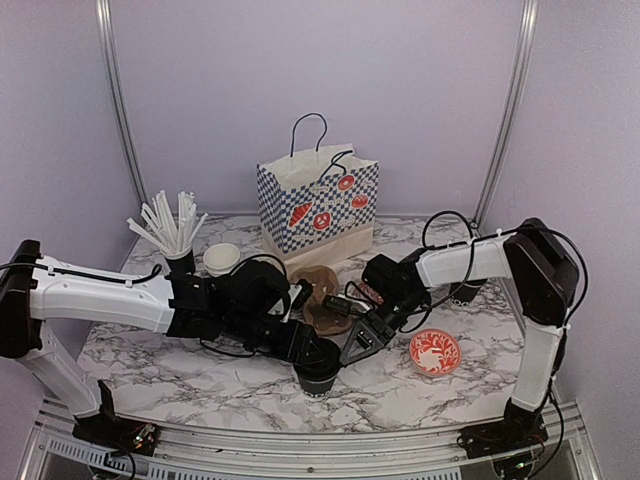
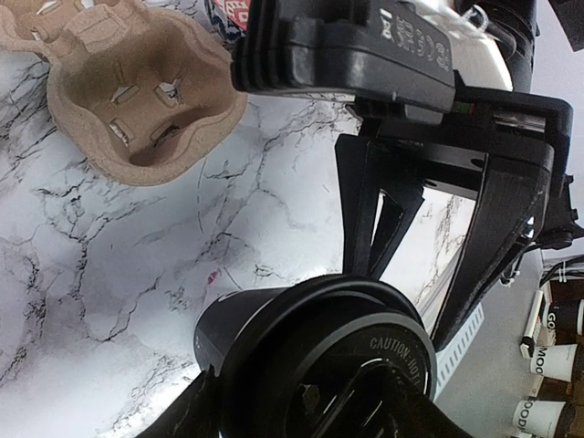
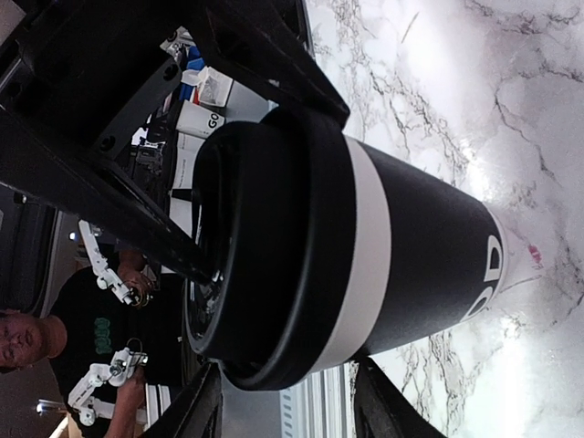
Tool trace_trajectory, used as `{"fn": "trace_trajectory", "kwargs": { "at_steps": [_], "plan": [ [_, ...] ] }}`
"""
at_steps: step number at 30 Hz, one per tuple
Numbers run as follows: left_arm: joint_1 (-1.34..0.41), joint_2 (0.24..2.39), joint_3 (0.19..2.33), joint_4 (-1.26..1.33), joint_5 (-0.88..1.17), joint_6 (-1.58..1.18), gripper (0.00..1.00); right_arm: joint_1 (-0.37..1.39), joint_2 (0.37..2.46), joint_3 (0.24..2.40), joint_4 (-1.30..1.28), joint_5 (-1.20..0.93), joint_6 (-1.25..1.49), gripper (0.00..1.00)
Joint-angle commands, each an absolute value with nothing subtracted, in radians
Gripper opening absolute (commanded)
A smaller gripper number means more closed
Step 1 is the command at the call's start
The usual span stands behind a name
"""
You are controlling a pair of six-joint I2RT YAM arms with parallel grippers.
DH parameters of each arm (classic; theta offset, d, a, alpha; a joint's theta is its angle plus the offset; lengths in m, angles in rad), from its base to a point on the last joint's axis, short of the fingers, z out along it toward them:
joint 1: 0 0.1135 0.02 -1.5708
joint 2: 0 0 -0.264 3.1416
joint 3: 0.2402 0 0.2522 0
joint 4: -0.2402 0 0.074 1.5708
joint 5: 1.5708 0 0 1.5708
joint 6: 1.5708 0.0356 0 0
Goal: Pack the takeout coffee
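A takeout coffee cup (image 1: 320,378), black with white lettering, stands upright near the table's front middle with a black lid (image 2: 365,347) on it. A white band shows under the lid (image 3: 274,246) on the cup (image 3: 429,255). My left gripper (image 1: 312,352) comes down on the lid from the left. One finger (image 2: 178,411) sits outside the rim and the other lies across the lid's top. My right gripper (image 1: 352,350) is open just right of the cup, its fingers (image 3: 196,406) flanking the lid edge and upper wall without clamping.
A brown cardboard cup carrier (image 1: 322,295) lies behind the cup, and a checked paper bag (image 1: 318,205) stands further back. A black cup of straws (image 1: 178,262) and a white cup (image 1: 222,258) are at back left. A red patterned bowl (image 1: 435,352) lies at right.
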State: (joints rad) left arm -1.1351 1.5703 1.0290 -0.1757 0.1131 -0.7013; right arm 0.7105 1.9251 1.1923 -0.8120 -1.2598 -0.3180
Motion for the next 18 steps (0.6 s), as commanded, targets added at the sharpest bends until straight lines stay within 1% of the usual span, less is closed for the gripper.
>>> {"fn": "trace_trajectory", "kwargs": {
  "at_steps": [1, 3, 4, 6, 9, 14, 18],
  "plan": [
    [-1.145, 1.616, 1.008, -0.171, 0.123, -0.711, 0.6, 0.724, 1.936, 1.236, -0.797, -1.311, -0.311, 0.47],
    [-1.147, 1.62, 1.009, -0.17, 0.125, -0.71, 0.6, 0.723, 1.942, 1.234, -0.783, -1.295, -0.287, 0.45],
    [-1.147, 1.622, 1.009, -0.171, 0.125, -0.709, 0.6, 0.723, 1.945, 1.227, -0.769, -1.274, -0.267, 0.41],
    [-1.147, 1.624, 1.006, -0.171, 0.125, -0.71, 0.6, 0.723, 1.948, 1.218, -0.732, -1.2, -0.218, 0.35],
    [-1.147, 1.624, 0.993, -0.172, 0.124, -0.713, 0.59, 0.723, 1.964, 1.205, -0.713, -1.073, -0.172, 0.29],
    [-1.147, 1.63, 0.951, -0.177, 0.11, -0.719, 0.59, 0.724, 2.017, 1.224, -0.714, -0.933, -0.142, 0.24],
    [-1.144, 1.649, 0.917, -0.179, 0.092, -0.736, 0.57, 0.726, 2.052, 1.236, -0.718, -0.872, -0.14, 0.21]
  ]
}}
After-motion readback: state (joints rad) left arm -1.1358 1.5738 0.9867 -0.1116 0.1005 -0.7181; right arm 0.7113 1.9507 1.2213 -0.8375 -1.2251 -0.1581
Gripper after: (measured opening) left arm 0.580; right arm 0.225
